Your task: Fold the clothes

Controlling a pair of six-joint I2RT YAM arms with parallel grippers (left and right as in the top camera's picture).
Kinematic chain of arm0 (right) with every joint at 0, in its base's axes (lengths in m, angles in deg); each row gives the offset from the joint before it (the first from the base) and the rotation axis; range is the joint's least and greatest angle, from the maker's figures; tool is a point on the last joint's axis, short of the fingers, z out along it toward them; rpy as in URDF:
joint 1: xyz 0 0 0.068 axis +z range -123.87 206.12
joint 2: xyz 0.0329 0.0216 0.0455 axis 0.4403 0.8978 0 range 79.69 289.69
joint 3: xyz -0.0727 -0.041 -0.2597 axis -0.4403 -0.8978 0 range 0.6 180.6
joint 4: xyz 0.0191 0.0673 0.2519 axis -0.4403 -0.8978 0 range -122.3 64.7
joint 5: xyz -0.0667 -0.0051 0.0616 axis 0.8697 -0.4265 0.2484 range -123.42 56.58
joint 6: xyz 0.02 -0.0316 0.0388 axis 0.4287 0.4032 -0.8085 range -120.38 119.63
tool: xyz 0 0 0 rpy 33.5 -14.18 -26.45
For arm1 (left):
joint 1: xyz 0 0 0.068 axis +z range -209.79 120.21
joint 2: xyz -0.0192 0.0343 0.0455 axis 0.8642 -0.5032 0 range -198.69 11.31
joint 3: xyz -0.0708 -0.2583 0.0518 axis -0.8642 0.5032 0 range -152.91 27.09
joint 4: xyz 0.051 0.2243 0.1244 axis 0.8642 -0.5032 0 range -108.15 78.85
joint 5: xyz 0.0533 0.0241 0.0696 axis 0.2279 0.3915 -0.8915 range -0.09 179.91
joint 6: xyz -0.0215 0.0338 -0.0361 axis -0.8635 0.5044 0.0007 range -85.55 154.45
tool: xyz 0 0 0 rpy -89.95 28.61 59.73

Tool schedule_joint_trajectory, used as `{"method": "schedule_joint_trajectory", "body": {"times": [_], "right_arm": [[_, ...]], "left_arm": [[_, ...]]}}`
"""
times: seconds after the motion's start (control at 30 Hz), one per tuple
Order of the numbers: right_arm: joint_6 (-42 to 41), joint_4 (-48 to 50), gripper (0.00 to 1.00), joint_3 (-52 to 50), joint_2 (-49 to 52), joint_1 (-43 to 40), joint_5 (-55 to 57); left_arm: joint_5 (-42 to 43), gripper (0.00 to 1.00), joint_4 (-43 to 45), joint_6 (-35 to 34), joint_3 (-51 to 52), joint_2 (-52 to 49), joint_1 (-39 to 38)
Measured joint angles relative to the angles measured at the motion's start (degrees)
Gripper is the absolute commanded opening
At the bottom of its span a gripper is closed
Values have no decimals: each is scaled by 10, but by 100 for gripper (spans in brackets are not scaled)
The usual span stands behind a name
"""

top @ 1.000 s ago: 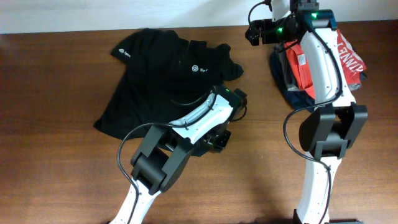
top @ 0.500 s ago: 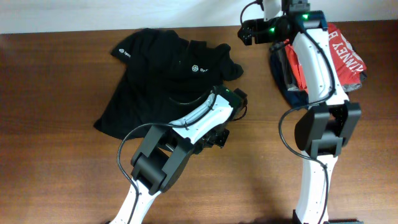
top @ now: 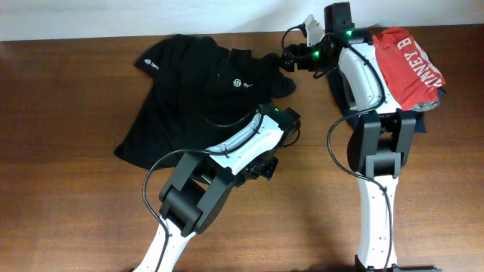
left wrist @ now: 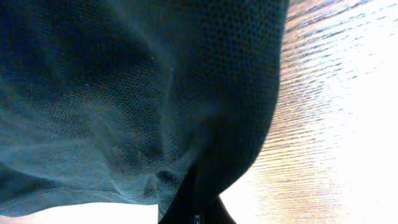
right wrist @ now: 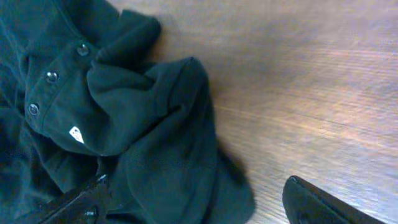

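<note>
The black T-shirt point(top: 189, 98) lies crumpled and spread at the back left of the wooden table, with small white logos near the collar and on a sleeve. My left gripper point(top: 265, 168) sits at the shirt's lower right hem. In the left wrist view the black fabric point(left wrist: 124, 93) fills most of the frame and the fingertips point(left wrist: 199, 216) are pinched on it. My right gripper point(top: 291, 59) hovers over the shirt's bunched right sleeve. In the right wrist view its fingers point(right wrist: 199, 208) are spread wide and empty over the fabric point(right wrist: 143, 124), near the buttoned collar.
A stack of folded garments stands at the back right, a red-orange shirt with white lettering point(top: 408, 64) on top of navy and grey ones point(top: 344, 94). The bare wooden table point(top: 60, 211) runs to the front and the left. The table's back edge meets a white wall.
My right arm has swung left from above the folded stack to the black shirt's right sleeve, uncovering the red-orange shirt. The left arm has not moved.
</note>
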Motion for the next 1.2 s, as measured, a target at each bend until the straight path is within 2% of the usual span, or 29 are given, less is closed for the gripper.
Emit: {"method": "schedule_joint_trajectory", "body": {"times": [0.37, 0.5, 0.57, 0.67, 0.7, 0.97, 1.2], "right_arm": [[-3, -30, 88, 0, 40, 39, -2], [-3, -32, 81, 2, 48, 42, 13], [-4, -33, 63, 2, 49, 42, 22], [-6, -43, 15, 2, 50, 42, 44], [-4, -45, 6, 2, 52, 42, 48], [-9, -101, 4, 23, 56, 20, 57], [3, -240, 4, 184, 52, -15, 47]], "left_arm": [[-5, 1, 0, 0, 0, 0, 0], [-5, 1, 0, 0, 0, 0, 0], [-5, 1, -1, 0, 0, 0, 0], [-5, 1, -1, 0, 0, 0, 0], [-5, 1, -1, 0, 0, 0, 0], [-5, 1, -5, 0, -10, 3, 15], [-23, 1, -15, 0, -71, 83, 76]]}}
